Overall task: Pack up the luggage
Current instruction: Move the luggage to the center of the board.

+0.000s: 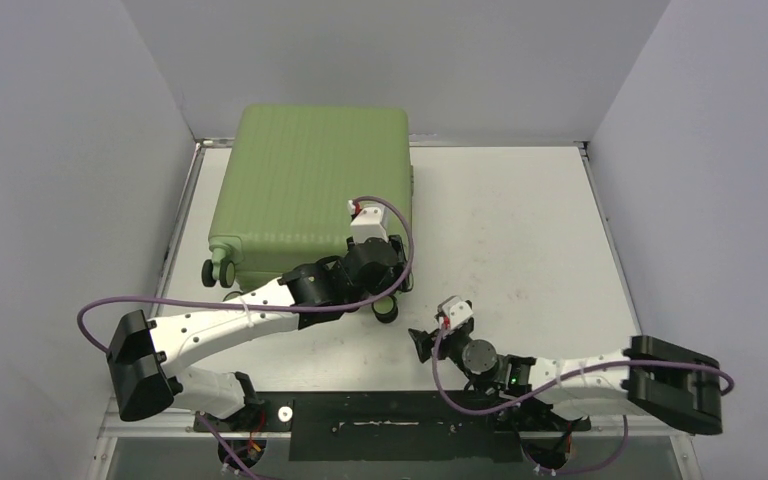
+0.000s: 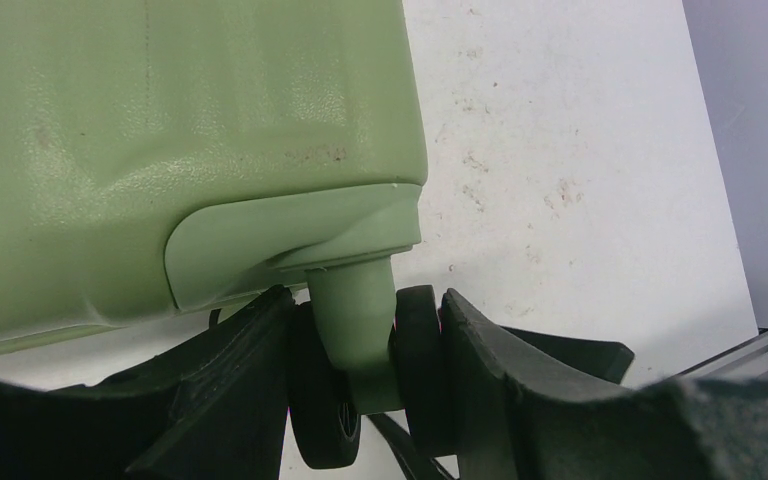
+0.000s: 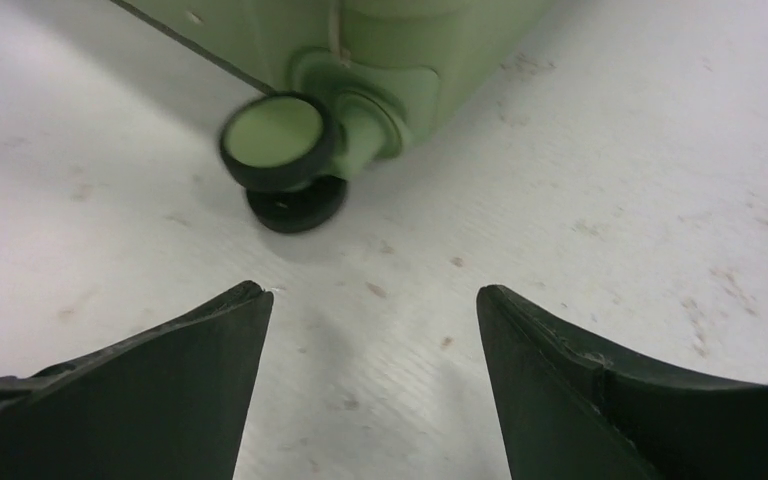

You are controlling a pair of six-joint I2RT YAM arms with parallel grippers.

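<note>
The luggage (image 1: 310, 190), a light-green ribbed suitcase, lies closed and flat at the back left of the table. My left gripper (image 1: 388, 272) reaches over its near right corner. In the left wrist view the left gripper (image 2: 365, 300) is shut on a twin black wheel (image 2: 420, 370) under the shell (image 2: 160, 150), one finger against each side. My right gripper (image 1: 422, 343) hovers low over the table in front of that corner. In its own view the right gripper (image 3: 370, 292) is open with only bare table between the fingers. It faces another wheel (image 3: 275, 140) with a green hub.
A second wheel pair (image 1: 218, 270) sticks out at the suitcase's near left corner. Grey walls close in on the left, right and back. The white table (image 1: 520, 230) stretches to the right of the suitcase. A black strip (image 1: 390, 425) runs along the near edge between the arm bases.
</note>
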